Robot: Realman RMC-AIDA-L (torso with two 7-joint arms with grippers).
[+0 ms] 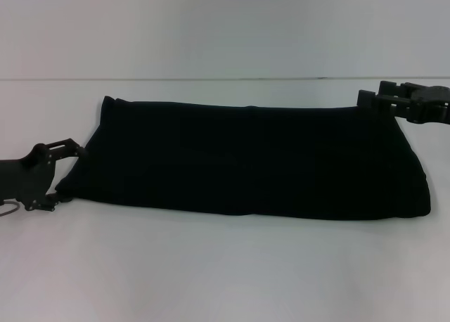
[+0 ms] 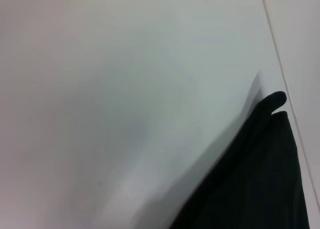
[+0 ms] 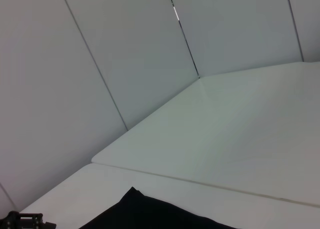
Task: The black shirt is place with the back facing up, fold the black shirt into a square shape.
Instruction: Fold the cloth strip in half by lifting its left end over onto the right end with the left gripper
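Left gripper point(image 1: 70, 169): at the near-left corner of the black shirt point(image 1: 246, 160), fingers spread around the hem, not visibly pinching. Right gripper point(image 1: 373, 98): at the far-right corner; we cannot tell its state. Shirt: a long band lying across the white table point(image 1: 225, 273). We judge the lengthwise folds done; next, both corners need secure grasps for a crosswise fold.

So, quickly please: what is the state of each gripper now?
Left gripper: at the shirt's left edge; cannot be told.
Right gripper: at the shirt's far right corner; cannot be told.
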